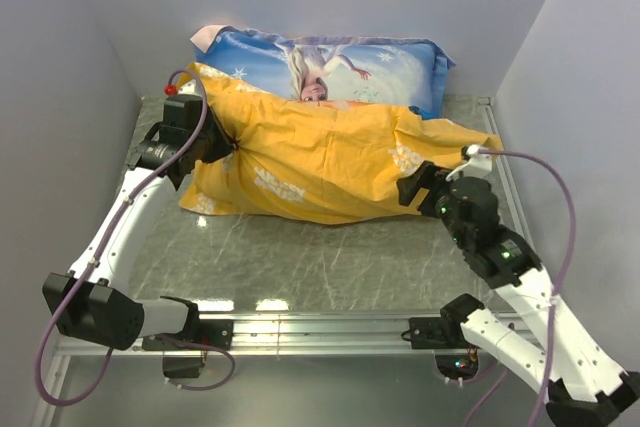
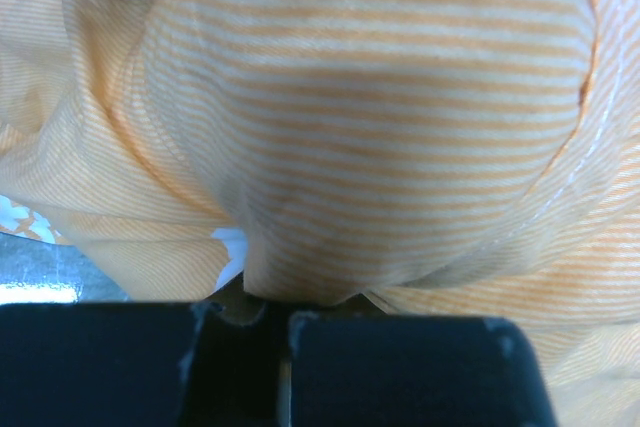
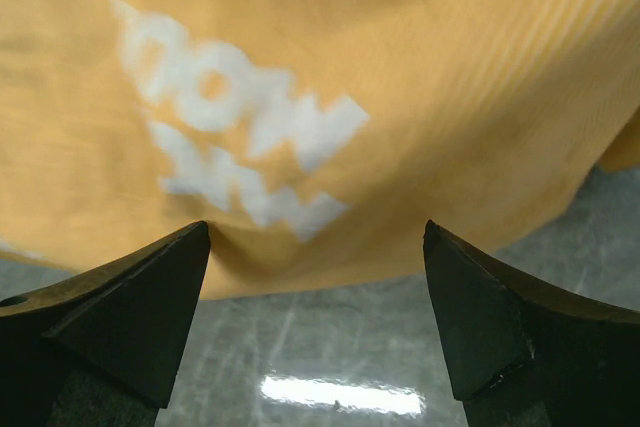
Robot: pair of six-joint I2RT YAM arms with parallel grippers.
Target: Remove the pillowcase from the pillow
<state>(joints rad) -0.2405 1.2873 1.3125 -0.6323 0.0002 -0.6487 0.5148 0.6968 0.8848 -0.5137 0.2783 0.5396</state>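
The pillowcase (image 1: 320, 157) is laid across the middle of the table (image 1: 330, 257), with its long axis running left to right. The left end sits slightly farther back than the right. Its yellow-orange side is turned up, and white lettering (image 3: 235, 132) is printed on it. The cloth is soft and rumpled, with loose folds along the far edge and a plump, rounded body. In the left wrist view a fine weave of pale orange and white stripes can be made out. Whether a pillow is wrapped inside is not clearly seen.

The left end of the pillowcase is met by the left gripper (image 1: 218, 144). Its dark fingers are drawn close together, with only a thin slit between them, and a gathered bulge of cloth is pinched at their tips.

The right gripper (image 1: 412, 190) is held at the near right edge of the pillowcase, its two black pointed fingers (image 3: 140, 297) spread wide. The hem lies just beyond the tips and nothing is gripped.

The tabletop is grey, glossy and veined like marble. The blue printed pillow (image 1: 380, 67) is propped at the far side, partly overlapped by the pillowcase.
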